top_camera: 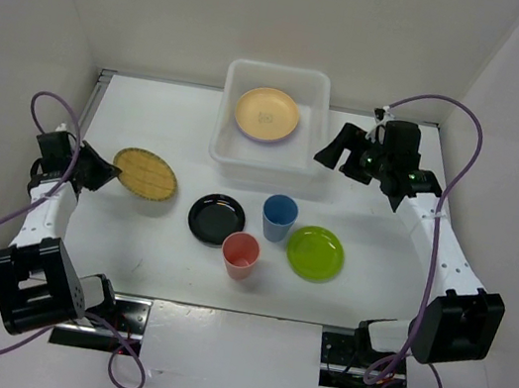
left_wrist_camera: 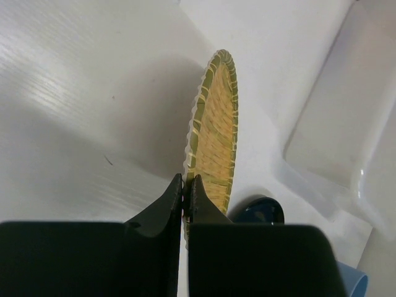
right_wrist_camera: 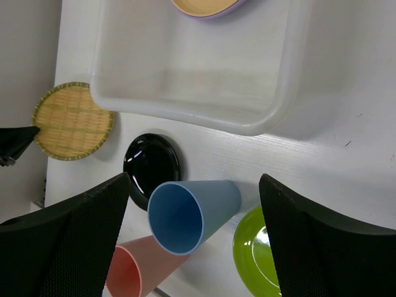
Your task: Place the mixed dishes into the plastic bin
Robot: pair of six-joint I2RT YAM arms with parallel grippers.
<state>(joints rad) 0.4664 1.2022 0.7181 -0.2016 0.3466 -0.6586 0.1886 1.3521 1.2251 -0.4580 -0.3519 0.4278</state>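
The white plastic bin [top_camera: 225, 147] stands at the back centre and holds the pale orange plate [top_camera: 267, 114], with a lavender rim showing under it [right_wrist_camera: 224, 11]. My left gripper [top_camera: 105, 172] is shut on the left edge of the woven tan plate [top_camera: 146, 174], which is tilted slightly off the table [left_wrist_camera: 216, 130]. My right gripper [top_camera: 333, 153] is open and empty, raised beside the bin's right wall. The black plate [top_camera: 216, 219], blue cup [top_camera: 278, 218], pink cup [top_camera: 240, 255] and lime green plate [top_camera: 315, 252] sit on the table in front of the bin.
White walls close in the table on the left, back and right. In the right wrist view, the bin's near wall [right_wrist_camera: 185, 111] lies above the black plate [right_wrist_camera: 151, 162], blue cup [right_wrist_camera: 192, 213], pink cup [right_wrist_camera: 136, 266] and lime plate [right_wrist_camera: 257, 253].
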